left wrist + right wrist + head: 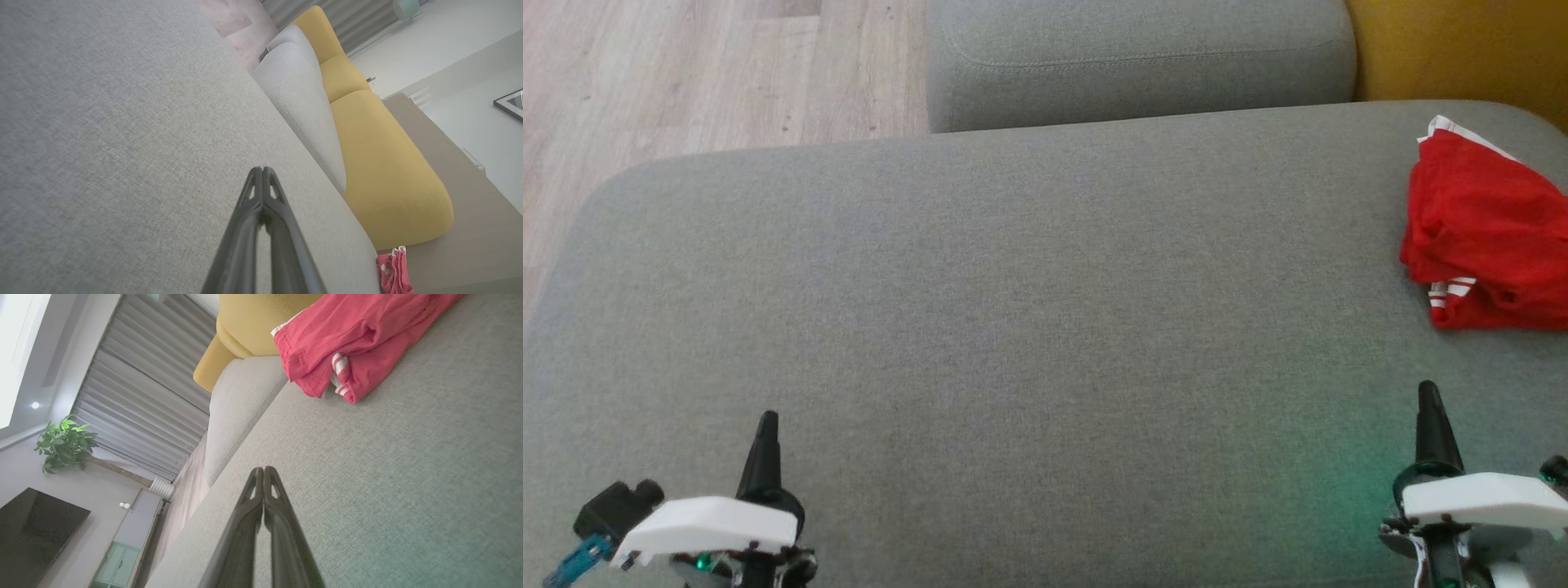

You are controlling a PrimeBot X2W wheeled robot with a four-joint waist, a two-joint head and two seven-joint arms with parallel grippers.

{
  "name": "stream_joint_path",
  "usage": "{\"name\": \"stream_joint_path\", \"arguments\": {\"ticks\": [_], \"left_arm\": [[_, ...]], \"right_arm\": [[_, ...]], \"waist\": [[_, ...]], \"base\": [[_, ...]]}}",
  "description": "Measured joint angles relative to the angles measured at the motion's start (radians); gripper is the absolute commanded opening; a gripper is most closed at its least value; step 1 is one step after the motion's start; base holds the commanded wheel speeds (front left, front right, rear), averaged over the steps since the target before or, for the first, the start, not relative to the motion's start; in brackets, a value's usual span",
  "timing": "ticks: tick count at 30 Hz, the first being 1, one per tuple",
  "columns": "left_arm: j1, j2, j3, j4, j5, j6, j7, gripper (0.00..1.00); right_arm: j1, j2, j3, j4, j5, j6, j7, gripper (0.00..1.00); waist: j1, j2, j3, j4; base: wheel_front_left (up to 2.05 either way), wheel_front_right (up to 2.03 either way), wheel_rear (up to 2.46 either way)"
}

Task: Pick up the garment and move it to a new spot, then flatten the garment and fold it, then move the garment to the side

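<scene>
1. Head view looks down on a broad grey seat cushion [1045, 327], which spans nearly the full width of the picture.
2. Behind it, at the top, sits a second grey cushion [1135, 65]. Its lower front edge meets the seat's far edge.
3. Yellow upholstery [1454, 49] stands in the top right corner, just beside that second cushion. The left wrist view shows it as a long rounded block running alongside the grey one.
4. Pale wood floor [719, 73] shows at the upper left, beyond the seat's rounded corner.
5. In the right wrist view, grey pleated curtains [151, 396] hang behind the sofa. A dark screen [36, 535] is on the wall, with a pale low cabinet [130, 535] near it.
6. The red garment [1486, 220] lies as a folded bundle at the far right of the seat, cut off by the head view's right edge. White-striped trim peeks out at its top and at its lower left corner.
7. The right gripper [263, 471] has its two dark fingers pressed together tip to tip, with nothing between them. It sits low on the right of the head view, with bare grey fabric between it and the garment.
8. The left gripper [262, 173] is likewise closed, tips touching and empty. It is at the lower left, well apart from the garment.
9. A green potted plant [63, 445] stands beside the curtains.
</scene>
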State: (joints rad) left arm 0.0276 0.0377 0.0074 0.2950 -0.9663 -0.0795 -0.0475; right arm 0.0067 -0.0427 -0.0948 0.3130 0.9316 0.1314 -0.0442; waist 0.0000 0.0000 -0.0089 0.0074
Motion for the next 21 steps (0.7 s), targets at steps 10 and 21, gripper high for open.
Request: {"name": "stream_joint_path", "arguments": {"ticks": [10, 21], "left_arm": [[-0.017, 0.0, 0.007, -0.003, -0.116, -0.009, 0.029, 0.0], [-0.022, 0.0, 0.022, -0.003, -0.244, -0.016, 0.06, 0.0]], "right_arm": [[-0.002, 0.0, -0.007, -0.003, 0.122, 0.0, 0.029, 0.0], [-0.02, 0.0, -0.013, -0.01, 0.255, 0.0, 0.055, 0.0]], "waist": [[0.0, 0.0, 0.002, -0.001], [0.0, 0.0, 0.005, -0.003]], "base": [[0.0, 0.0, 0.0], [0.0, 0.0, 0.0]]}}
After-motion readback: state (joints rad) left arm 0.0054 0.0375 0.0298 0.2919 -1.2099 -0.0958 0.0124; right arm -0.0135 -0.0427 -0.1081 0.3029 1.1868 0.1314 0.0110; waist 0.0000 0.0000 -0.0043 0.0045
